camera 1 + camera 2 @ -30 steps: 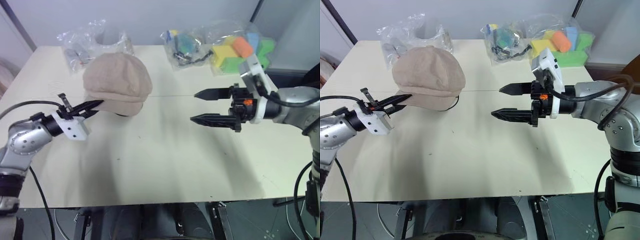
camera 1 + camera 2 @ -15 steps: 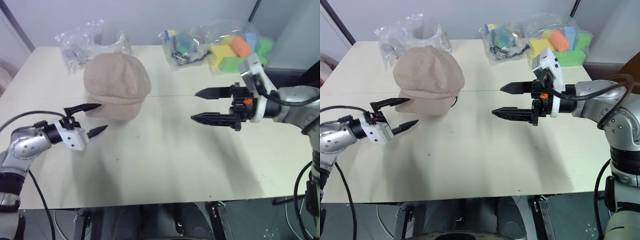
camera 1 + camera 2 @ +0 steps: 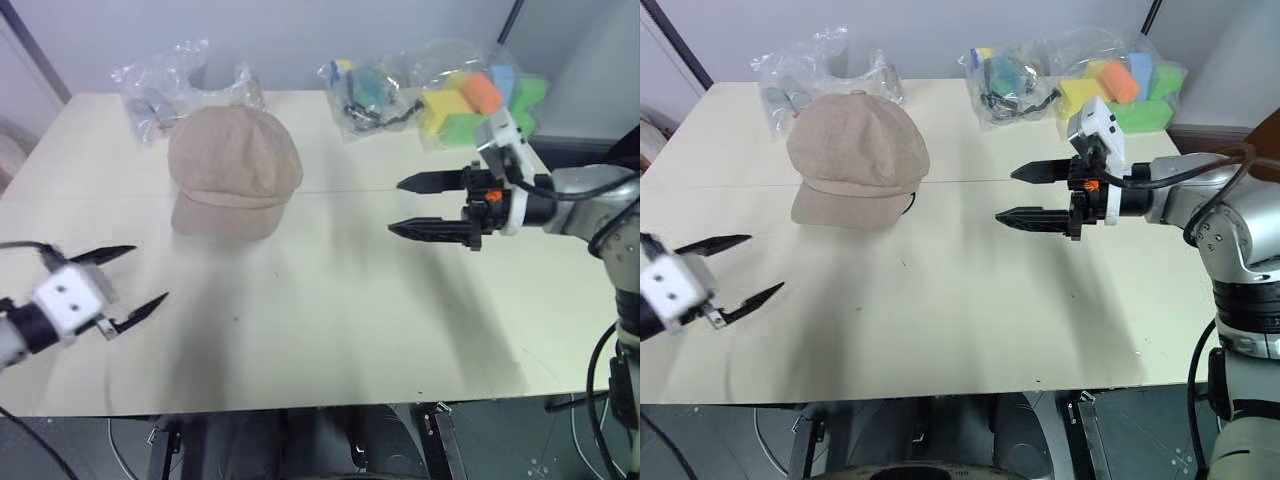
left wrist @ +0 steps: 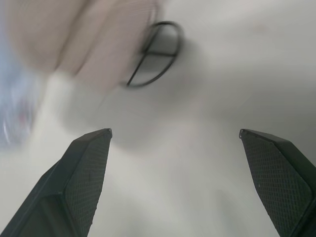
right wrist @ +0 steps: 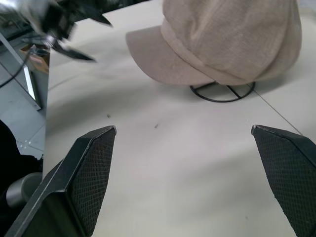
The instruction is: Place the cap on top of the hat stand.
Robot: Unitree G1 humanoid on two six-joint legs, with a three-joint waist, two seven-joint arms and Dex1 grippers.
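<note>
Beige cap (image 3: 235,167) on hat stand (image 5: 222,92), apart from both open end effectors

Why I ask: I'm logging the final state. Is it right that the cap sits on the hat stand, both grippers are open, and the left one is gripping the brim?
Not quite. The left gripper is off the brim, apart from the cap, as the left eye view shows. The cap does sit on the hat stand, and the right gripper is open too.

A wide cream table (image 3: 330,330) carries crinkled clear plastic bags along its far edge: one with small grey items (image 3: 165,85), one with dark cable (image 3: 365,95), one with bright foam blocks (image 3: 475,100).
</note>
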